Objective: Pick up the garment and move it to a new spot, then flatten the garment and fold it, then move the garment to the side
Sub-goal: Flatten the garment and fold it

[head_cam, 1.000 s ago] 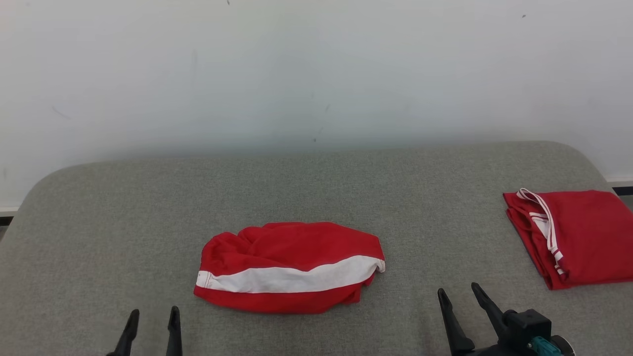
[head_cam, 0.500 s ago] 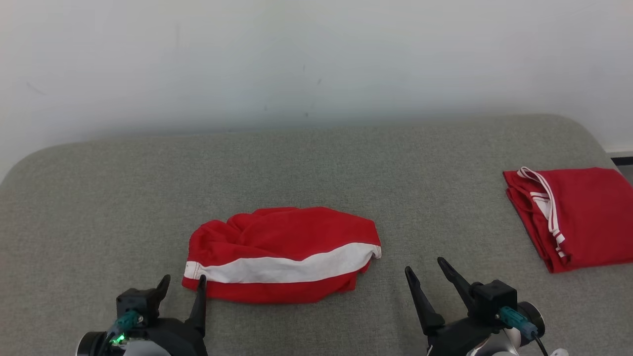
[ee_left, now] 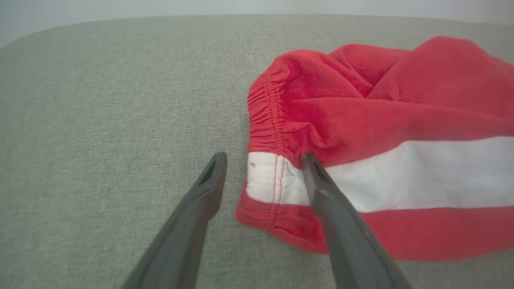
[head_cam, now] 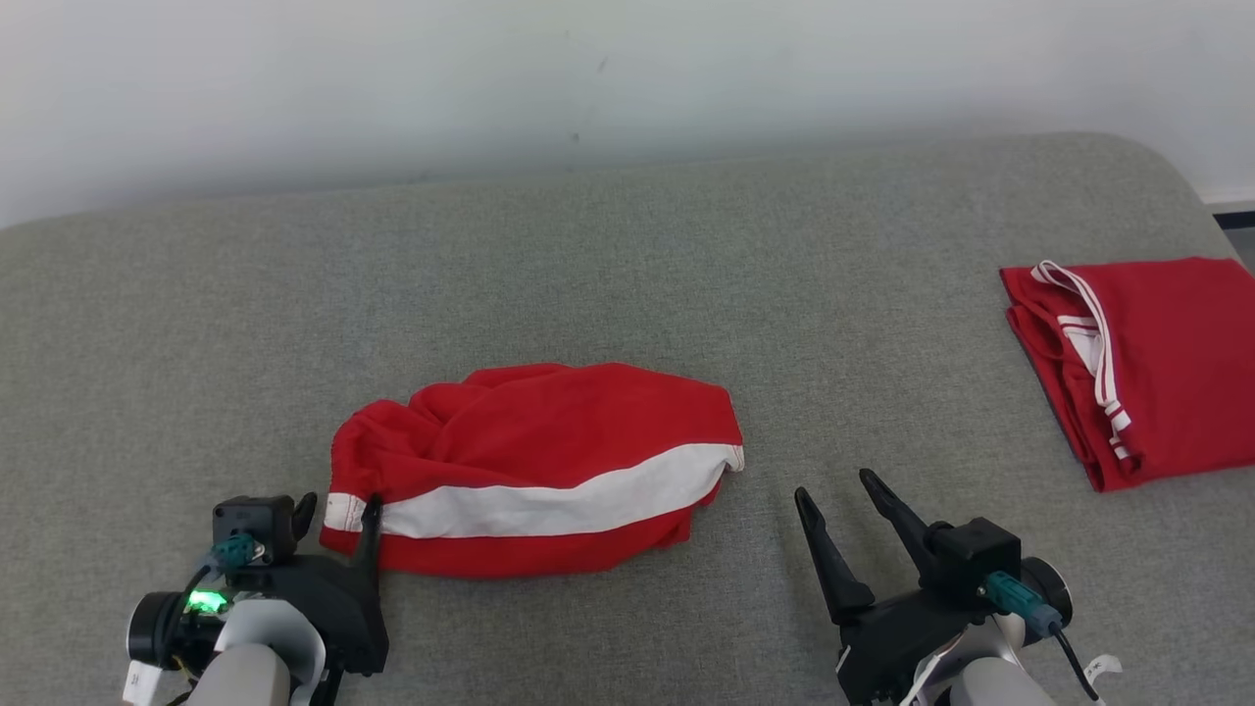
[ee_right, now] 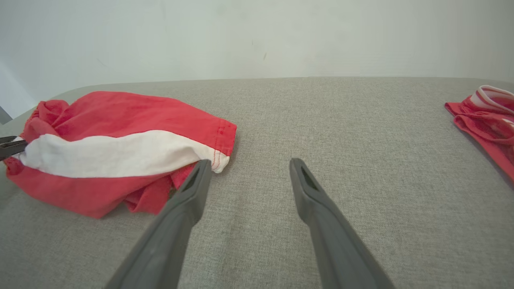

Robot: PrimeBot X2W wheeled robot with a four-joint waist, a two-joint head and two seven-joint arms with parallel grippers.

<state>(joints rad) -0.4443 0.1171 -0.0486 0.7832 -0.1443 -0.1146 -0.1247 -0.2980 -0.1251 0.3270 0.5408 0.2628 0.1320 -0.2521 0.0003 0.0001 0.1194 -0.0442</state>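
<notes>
I am holding my left pincer [head_cam: 339,505] wide apart, with nothing in it. The red garment with the white stripe [head_cam: 529,461] is lying on the grey counter [head_cam: 627,275], and its stretchy end is sitting right between my left pincer's two fingers. One finger [ee_left: 321,188] is lying over the white stripe, and the other is out over bare counter.

My right pincer [head_cam: 835,487] is apart too, and it is holding nothing. The garment's other end is lying just to the left of it, near its left finger but not between the two.

I am thinking about what could go wrong. If I am pinching only the thin top edge, the cloth could slip out when I lift. If my right pincer is shutting where it is, it will be grabbing air. Then the garment will be hanging from one end and bunching up. A folded red garment [head_cam: 1157,363] is lying far off to the right of my right pincer, and I must not bump it.
</notes>
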